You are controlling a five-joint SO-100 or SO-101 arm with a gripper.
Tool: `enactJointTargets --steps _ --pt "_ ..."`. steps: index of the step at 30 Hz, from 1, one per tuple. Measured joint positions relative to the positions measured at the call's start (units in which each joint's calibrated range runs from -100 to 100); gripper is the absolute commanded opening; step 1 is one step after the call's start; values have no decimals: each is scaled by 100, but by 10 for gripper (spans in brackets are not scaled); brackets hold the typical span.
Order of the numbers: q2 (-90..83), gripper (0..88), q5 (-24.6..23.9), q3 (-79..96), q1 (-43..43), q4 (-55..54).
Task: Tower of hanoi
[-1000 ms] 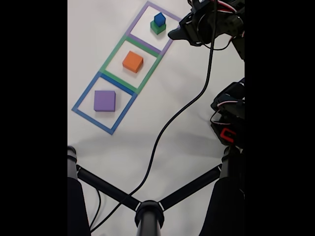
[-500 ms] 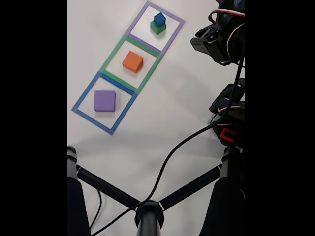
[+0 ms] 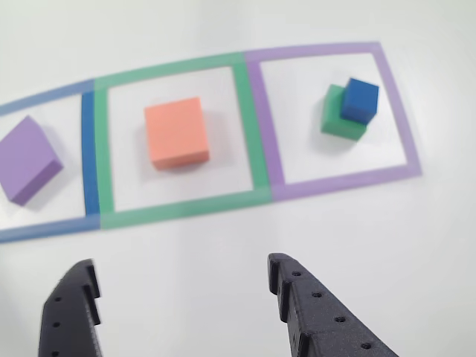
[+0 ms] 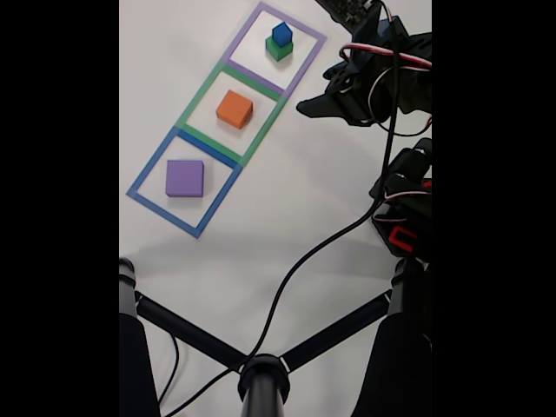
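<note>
Counting first: four foam blocks, three taped squares, two arms; purple block (image 4: 184,178) lay alone inside the blue square (image 4: 142,178), nearest the table's near edge in the fixed view; orange block (image 4: 234,109) sat alone inside the green square (image 4: 193,98), the middle one; green block (image 4: 278,49) sat in the purple square (image 4: 306,62) toward the far edge, with the small blue block (image 4: 281,34) stacked on top of it, set off to one corner of the green one in the other view; the three squares ran in a touching row, diagonal across the table (image 4: 287,174). Gripper (image 3: 182,271) hung above bare table just short of the green square's near border, fingers (image 3: 297,294) spread apart, nothing between them; in the fixed view it (image 4: 306,108) stood beside the row, to the right of the green square. Table surface plain white, matte, soft shadows under the blocks; a black cable (image 4: 326,245) trailed across it from one arm toward the near edge; a black stand (image 4: 263,373) with two angled struts rose at the near edge.
</note>
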Motion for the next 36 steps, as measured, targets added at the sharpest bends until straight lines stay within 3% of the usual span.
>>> enactJointTargets --steps 10,17,23,36 --pt "-160 423 0 2211 25 -2432" --pt "84 432 0 4003 25 -5104" --pt "878 432 -39 5231 -74 -7737" --pt "3816 433 -39 5587 -172 -11348"
